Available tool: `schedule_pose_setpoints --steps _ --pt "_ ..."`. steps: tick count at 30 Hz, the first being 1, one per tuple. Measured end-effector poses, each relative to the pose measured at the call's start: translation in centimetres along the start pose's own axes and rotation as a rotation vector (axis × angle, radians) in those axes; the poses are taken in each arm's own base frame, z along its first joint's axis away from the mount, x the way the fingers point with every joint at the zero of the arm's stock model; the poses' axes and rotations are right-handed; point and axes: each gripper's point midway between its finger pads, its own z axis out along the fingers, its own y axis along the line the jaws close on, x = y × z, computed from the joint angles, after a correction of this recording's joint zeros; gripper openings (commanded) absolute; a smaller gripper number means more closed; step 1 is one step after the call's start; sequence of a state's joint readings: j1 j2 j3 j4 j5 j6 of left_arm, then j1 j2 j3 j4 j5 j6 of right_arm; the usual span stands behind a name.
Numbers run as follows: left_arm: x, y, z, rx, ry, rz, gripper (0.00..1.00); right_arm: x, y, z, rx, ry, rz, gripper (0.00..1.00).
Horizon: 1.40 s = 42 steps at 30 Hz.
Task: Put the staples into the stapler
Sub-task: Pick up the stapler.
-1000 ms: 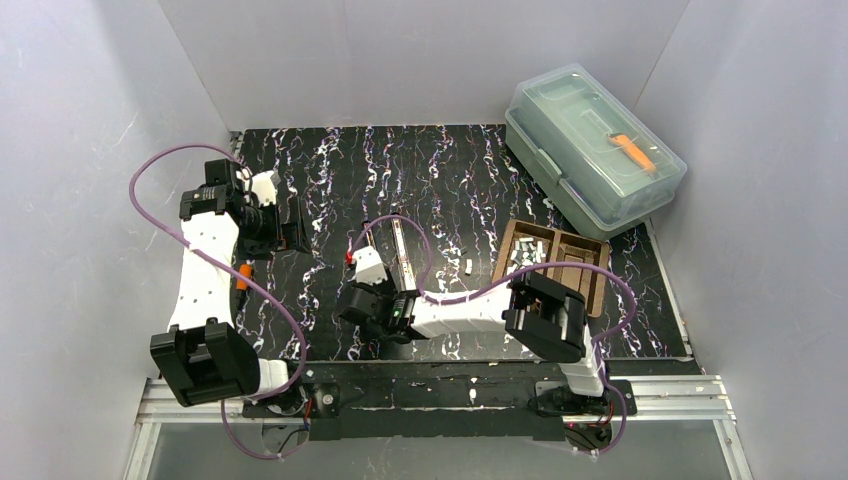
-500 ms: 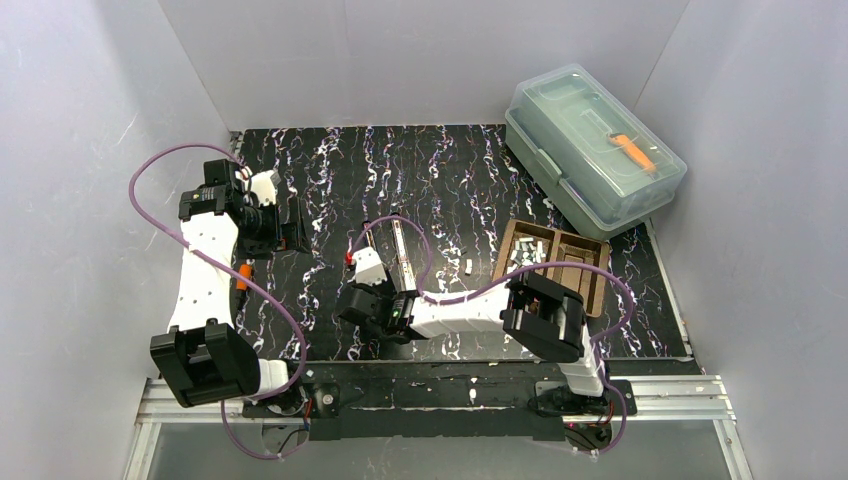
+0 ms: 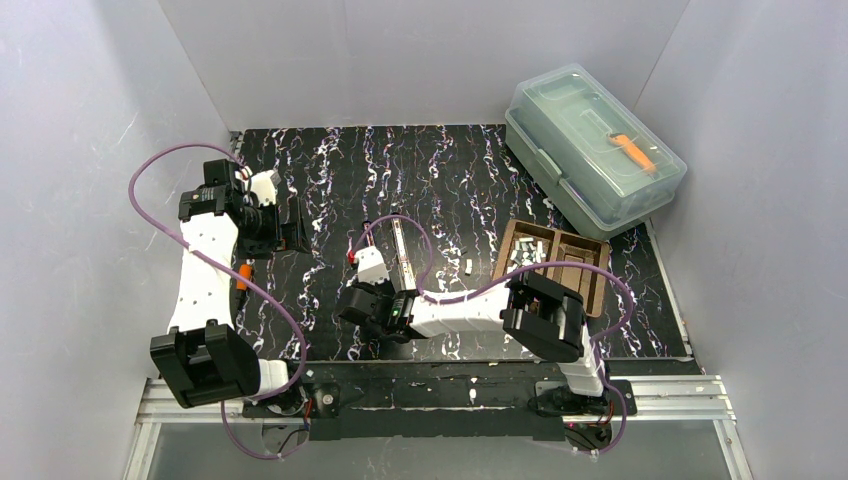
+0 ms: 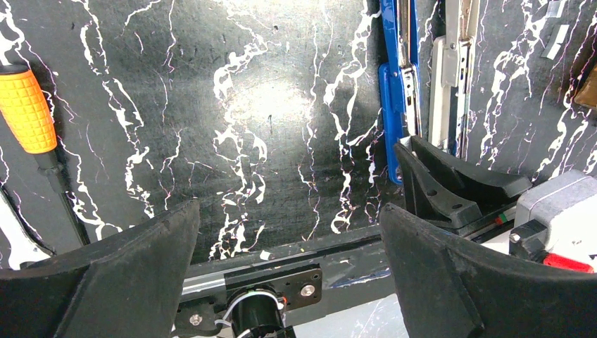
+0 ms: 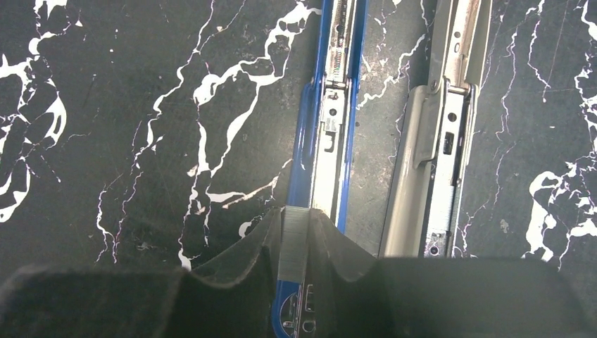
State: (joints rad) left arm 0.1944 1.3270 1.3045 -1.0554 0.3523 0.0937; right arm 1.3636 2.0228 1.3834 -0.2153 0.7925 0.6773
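Observation:
A blue stapler [image 5: 331,105] lies opened flat on the black marbled mat, with an opened grey stapler [image 5: 440,141] beside it on its right. Both show in the top view [image 3: 402,250] and in the left wrist view [image 4: 398,91]. My right gripper [image 5: 294,218] is shut on a silvery staple strip [image 5: 293,243], held upright just above the near end of the blue stapler's channel; in the top view it is at mid-table [image 3: 398,295]. More staples [image 3: 525,255] lie in a brown tray [image 3: 590,285]. My left gripper [image 4: 288,267] is open and empty at the left [image 3: 290,228].
An orange-handled screwdriver [image 4: 28,113] lies at the left by the left arm [image 3: 241,275]. A loose staple strip [image 3: 468,265] lies between the staplers and the tray. A lidded clear plastic box [image 3: 595,150] stands at the back right. Grey walls enclose the table.

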Motion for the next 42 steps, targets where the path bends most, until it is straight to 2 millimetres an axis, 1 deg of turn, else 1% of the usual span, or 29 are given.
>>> schedule_pose_setpoints --steps 6,17,24,29,31,34,39,42 --pt "0.0 0.0 -0.1 0.0 -0.005 0.002 0.99 -0.1 -0.1 0.0 0.007 -0.004 0.003 0.2" --pt "0.0 -0.1 -0.3 -0.001 -0.014 0.005 0.99 -0.3 -0.2 -0.1 0.007 -0.008 0.006 0.18" --pt "0.0 -0.1 -0.4 -0.001 -0.016 0.007 0.99 -2.4 -0.2 -1.7 -0.025 -0.045 0.052 0.17" --pt "0.0 -0.2 -0.5 -0.001 -0.022 0.01 0.99 -3.5 -0.9 -2.7 -0.028 -0.067 0.084 0.17" --pt "0.0 -0.2 -0.6 0.0 -0.024 0.011 0.99 -3.6 -1.8 -3.1 -0.022 -0.071 0.103 0.17" --pt "0.0 -0.3 -0.6 0.005 -0.025 0.011 0.99 -3.3 -4.4 -3.8 0.008 -0.069 0.137 0.17" --pt "-0.1 -0.6 -0.6 0.019 -0.026 0.01 0.99 -1.9 -10.5 -4.6 0.097 -0.059 0.227 0.17" --pt "-0.1 -0.8 -0.6 0.031 -0.027 0.009 0.99 -0.4 -12.9 -4.8 0.135 -0.041 0.26 0.17"
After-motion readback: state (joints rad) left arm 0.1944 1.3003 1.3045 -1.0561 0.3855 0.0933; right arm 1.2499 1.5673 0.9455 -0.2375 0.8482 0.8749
